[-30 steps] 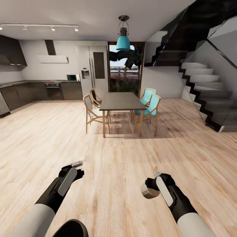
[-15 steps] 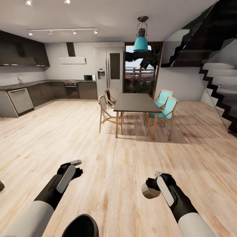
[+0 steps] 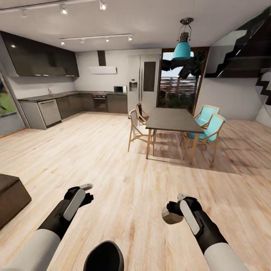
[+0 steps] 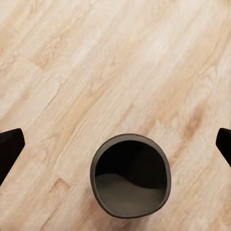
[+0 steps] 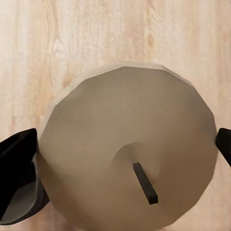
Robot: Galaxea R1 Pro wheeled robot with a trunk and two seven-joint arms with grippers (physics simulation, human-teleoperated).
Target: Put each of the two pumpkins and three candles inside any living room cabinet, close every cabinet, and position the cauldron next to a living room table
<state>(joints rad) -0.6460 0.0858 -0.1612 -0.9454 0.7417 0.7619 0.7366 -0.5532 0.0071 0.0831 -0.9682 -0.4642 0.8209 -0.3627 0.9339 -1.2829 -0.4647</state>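
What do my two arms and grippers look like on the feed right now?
Both arms match: pale grey-white forearm shells, then black wrist sections. The left gripper and right gripper are black, each with a long light-grey panel along the top ending in a small grey tip. In the wrist views the fingers are plain black. No cables or markings show.

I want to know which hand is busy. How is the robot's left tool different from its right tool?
The right tool is shut on a tan candle; the left tool holds nothing. The left tool's fingers are spread wide over the black cauldron; the right tool's press the candle's sides. Both are black and hang over the wooden floor.
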